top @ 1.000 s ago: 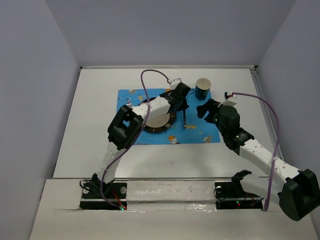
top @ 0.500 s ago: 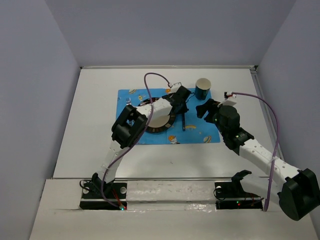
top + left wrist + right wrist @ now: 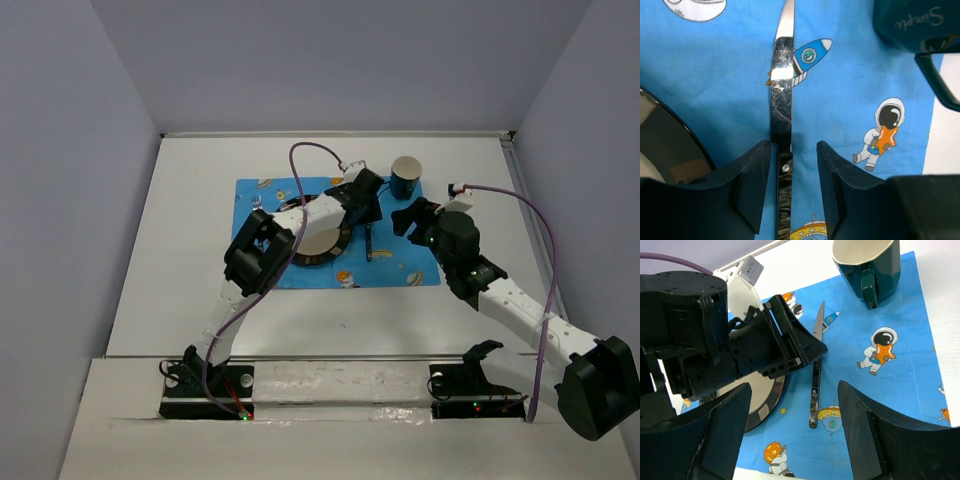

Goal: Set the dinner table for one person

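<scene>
The white dinner table [image 3: 190,220] carries a blue cartoon mat [image 3: 400,268]. On the mat lie a dark-rimmed plate [image 3: 312,246] and, to its right, a knife [image 3: 368,242]. A dark green mug [image 3: 405,177] stands at the mat's far right corner. My left gripper [image 3: 794,150] is open and low over the mat, its jaws on either side of the knife [image 3: 782,100] handle with a gap on the right. My right gripper [image 3: 794,387] is open and empty, held above the mat's right side [image 3: 410,218], and looks down on the knife [image 3: 816,375], the plate [image 3: 757,400] and the mug [image 3: 867,262].
A small silver utensil [image 3: 257,203] lies at the mat's left edge. The left arm [image 3: 300,215] stretches across the plate. Grey walls close in the table on three sides, and a metal rail [image 3: 300,357] runs along the near edge.
The left arm has shifted slightly to the right and its gripper has stayed over the knife. The knife lies in nearly the same place on the mat. The right arm has not moved.
</scene>
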`<state>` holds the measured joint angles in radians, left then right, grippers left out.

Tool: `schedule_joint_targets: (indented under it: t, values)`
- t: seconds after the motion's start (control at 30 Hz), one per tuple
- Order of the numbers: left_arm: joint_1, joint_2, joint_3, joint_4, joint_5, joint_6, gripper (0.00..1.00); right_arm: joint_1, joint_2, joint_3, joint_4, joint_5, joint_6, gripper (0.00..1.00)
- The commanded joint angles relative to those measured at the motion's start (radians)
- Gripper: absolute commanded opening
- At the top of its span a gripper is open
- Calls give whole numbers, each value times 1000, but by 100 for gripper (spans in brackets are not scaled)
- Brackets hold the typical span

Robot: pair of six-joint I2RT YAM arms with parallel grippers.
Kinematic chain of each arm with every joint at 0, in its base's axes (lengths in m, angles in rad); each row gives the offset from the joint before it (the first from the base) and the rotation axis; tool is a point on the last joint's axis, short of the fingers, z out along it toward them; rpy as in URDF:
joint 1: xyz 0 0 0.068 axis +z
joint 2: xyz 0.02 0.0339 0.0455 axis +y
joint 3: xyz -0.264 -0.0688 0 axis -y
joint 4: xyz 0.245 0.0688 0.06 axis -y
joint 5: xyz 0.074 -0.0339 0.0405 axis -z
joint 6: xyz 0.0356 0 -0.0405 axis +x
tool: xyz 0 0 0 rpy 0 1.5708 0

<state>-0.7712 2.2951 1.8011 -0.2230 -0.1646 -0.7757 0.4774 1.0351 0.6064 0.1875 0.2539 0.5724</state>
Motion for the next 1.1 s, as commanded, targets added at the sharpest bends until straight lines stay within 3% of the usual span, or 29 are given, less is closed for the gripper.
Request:
schedule_joint_targets:
  t: [0.0,0.17,0.27,0.3,0.5,0.53,0.6,0.67,0.7,0.83,0.9,0.93,0.97,1.07]
  values:
    - [-5,-109,49,17,-24,30,62,-6,-36,-10,56,21,-5,75]
    - [-5,-274,-35,115,-33,78,74,-6,-105,-48,85,44,1,74]
    - [-5,-475,-178,227,-56,148,88,-6,-177,-85,116,48,9,72]
    - [-5,-582,-250,278,-76,171,99,-6,-214,-97,124,38,12,72]
    - [-4,-989,-552,321,-205,319,99,-6,-300,-89,116,-21,17,63]
    - [0,-1041,-584,320,-226,326,99,-6,-316,-80,103,-24,17,59]
    - [10,-1189,-675,307,-280,360,99,-6,-332,-39,60,-41,14,30]
    - [12,-1291,-726,304,-331,391,99,-6,-369,2,14,-44,14,8]
    - [12,-1344,-768,304,-349,407,99,-6,-385,15,0,-42,8,6]
    - [12,-1618,-841,323,-447,493,99,-6,-496,122,-101,-19,-25,6]
    - [12,-1738,-885,347,-475,519,99,-6,-574,171,-112,2,-72,13]
    - [12,-1775,-902,367,-481,533,99,-6,-596,185,-112,24,-92,18]
    - [12,-1805,-917,401,-486,559,99,-6,-613,197,-120,63,-114,33]
    - [12,-1881,-959,428,-490,589,99,-6,-645,220,-135,129,-167,60]
